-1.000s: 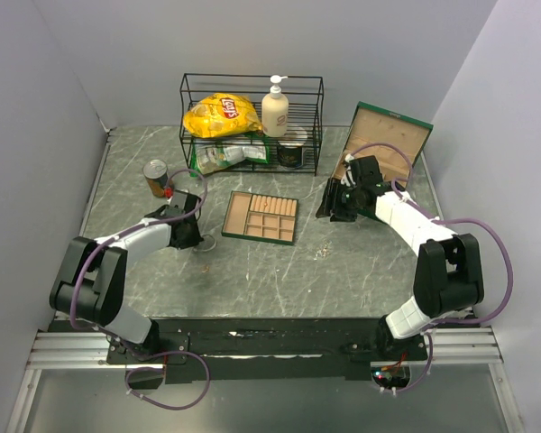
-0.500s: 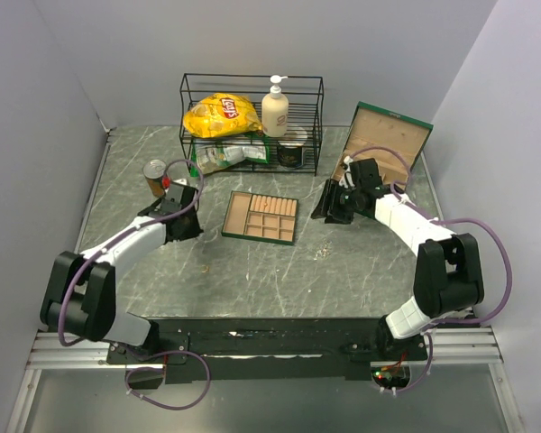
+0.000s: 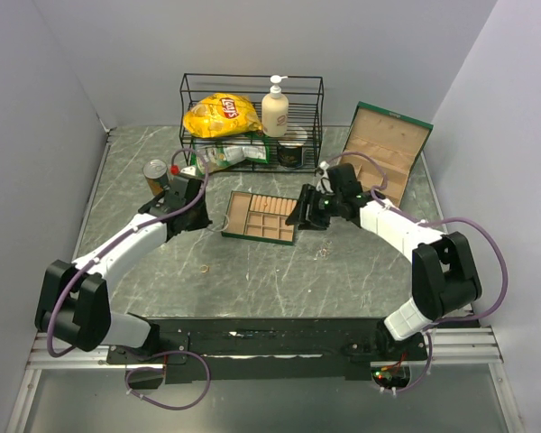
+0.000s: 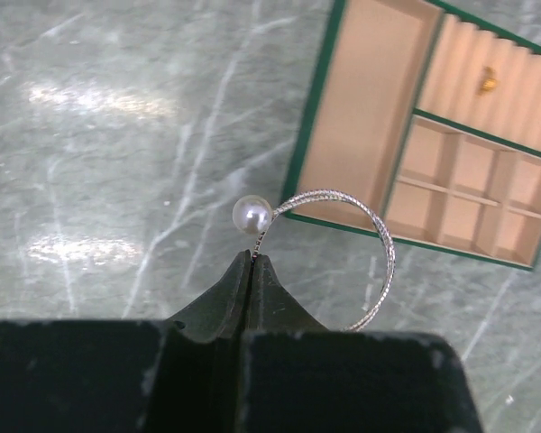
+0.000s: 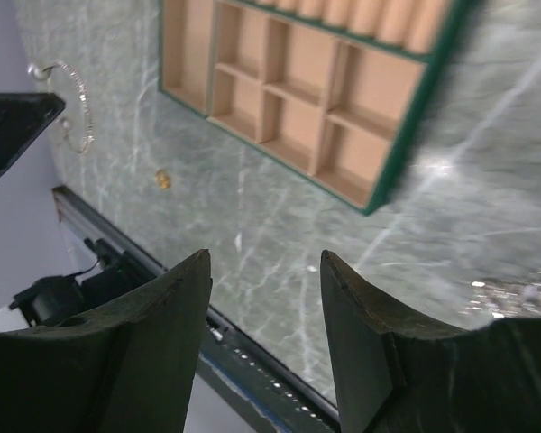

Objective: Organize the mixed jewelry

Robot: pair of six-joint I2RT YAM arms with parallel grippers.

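- My left end effector (image 4: 252,258) has its fingers pressed together on a thin wire hoop (image 4: 380,242), pinching it just under the pearl (image 4: 252,216) at its end.
- The hoop hangs clear of the counter (image 4: 117,144), just off the left end of the jewelry tray (image 4: 311,117). From the wrist view its curve crosses the tray's corner.
- My right end effector (image 5: 265,271) has its fingers spread apart with nothing between them. It sits by the tray's right edge, pointed down at the counter.
- A small gold item (image 4: 487,83) lies in the tray's ribbed section. The other compartments I can see look bare.
- A loose gold piece (image 3: 206,268) rests on the counter on the tray's near-left side, apart from it.
- Behind the tray stands a wire rack (image 3: 251,122), and off to the tray's far right is an open hinged box (image 3: 388,149).
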